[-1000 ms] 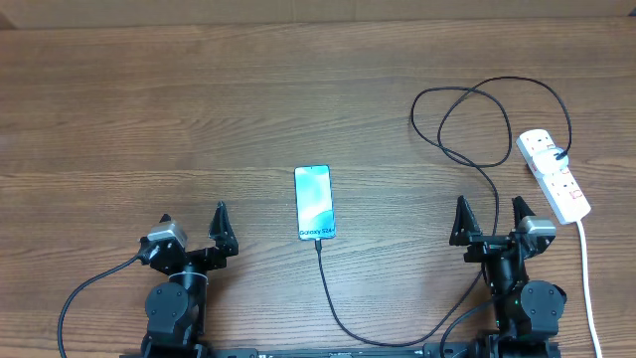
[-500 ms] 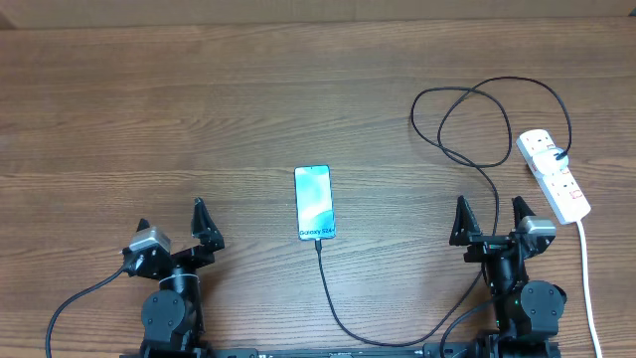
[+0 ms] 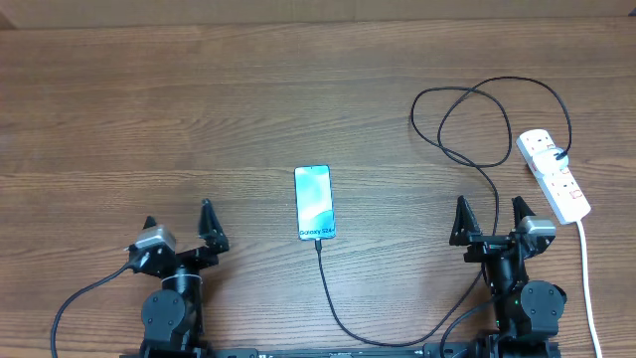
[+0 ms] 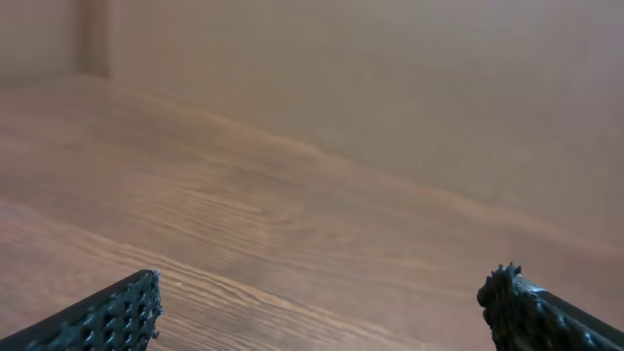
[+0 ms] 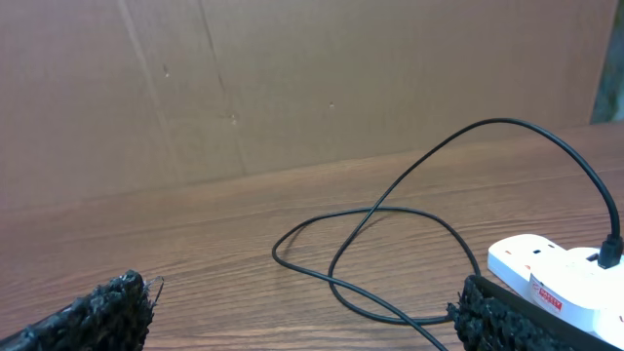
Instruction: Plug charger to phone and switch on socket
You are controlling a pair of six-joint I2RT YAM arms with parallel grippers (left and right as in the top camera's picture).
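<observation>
The phone [image 3: 314,203] lies face up mid-table, its light screen lit. The charger [image 3: 467,127], a thin black cable, loops at the back right, runs from the socket's plug down past the right arm, and its tip sits at the phone's bottom edge [image 3: 317,242]. The socket [image 3: 553,175], a white strip with red switches, lies at the right; in the right wrist view its end [image 5: 546,268] and the charger loop [image 5: 390,244] show. My left gripper [image 3: 180,225] stands open at the front left, over bare wood [image 4: 322,292]. My right gripper [image 3: 491,212] stands open beside the socket, empty [image 5: 302,302].
The socket's thick white cord [image 3: 586,268] runs toward the front edge at the far right. A brown cardboard wall [image 5: 292,78] backs the table. Black arm cables [image 3: 79,298] trail by the left base.
The left arm swung left and drew back from the phone, then settled slightly right. Its jaws stayed open. The right arm, phone and cable have not moved.
</observation>
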